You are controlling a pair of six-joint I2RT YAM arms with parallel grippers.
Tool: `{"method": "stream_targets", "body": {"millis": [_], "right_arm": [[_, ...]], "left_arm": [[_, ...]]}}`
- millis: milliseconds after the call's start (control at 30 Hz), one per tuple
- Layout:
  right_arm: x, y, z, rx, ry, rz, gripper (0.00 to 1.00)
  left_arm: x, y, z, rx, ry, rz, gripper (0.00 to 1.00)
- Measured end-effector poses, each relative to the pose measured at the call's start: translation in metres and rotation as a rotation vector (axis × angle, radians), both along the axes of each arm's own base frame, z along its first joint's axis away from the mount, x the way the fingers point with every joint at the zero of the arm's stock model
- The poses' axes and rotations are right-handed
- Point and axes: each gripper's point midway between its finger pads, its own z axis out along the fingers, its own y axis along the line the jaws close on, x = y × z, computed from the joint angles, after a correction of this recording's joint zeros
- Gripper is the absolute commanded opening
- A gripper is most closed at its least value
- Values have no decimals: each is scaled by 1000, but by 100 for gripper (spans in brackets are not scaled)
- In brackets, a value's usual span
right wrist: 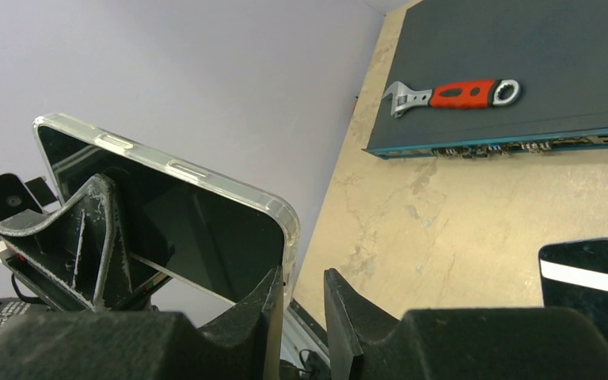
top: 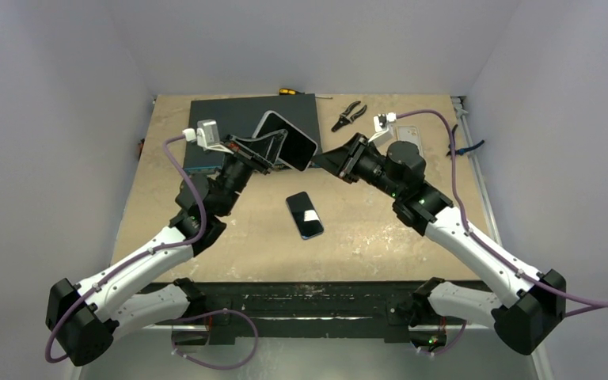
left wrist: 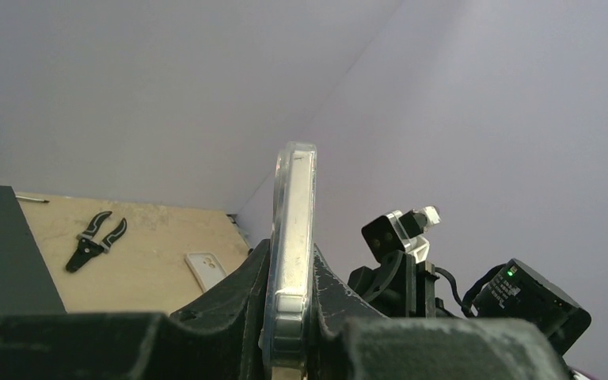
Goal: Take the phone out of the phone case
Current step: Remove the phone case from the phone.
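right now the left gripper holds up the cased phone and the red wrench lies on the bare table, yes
No: the red wrench lies on the dark box (right wrist view). The left gripper does hold the cased phone.

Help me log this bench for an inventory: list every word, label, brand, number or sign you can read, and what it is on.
Nothing here can be read.
Pale print on the black box with a green light: too small and blurred to read.
On the red-handled silver adjustable wrench: no legible marking.
On the clear plastic phone case: no text visible.
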Motion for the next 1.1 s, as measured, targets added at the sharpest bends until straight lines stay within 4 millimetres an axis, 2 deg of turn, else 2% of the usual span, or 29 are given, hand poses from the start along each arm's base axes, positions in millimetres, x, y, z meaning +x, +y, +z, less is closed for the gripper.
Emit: {"method": "stream_targets", "body": {"millis": [1100], "right_arm": [[13, 11, -17, 11, 77, -5, 30]], "left_arm": [[7, 5, -7, 68, -11, 65, 0]]}}
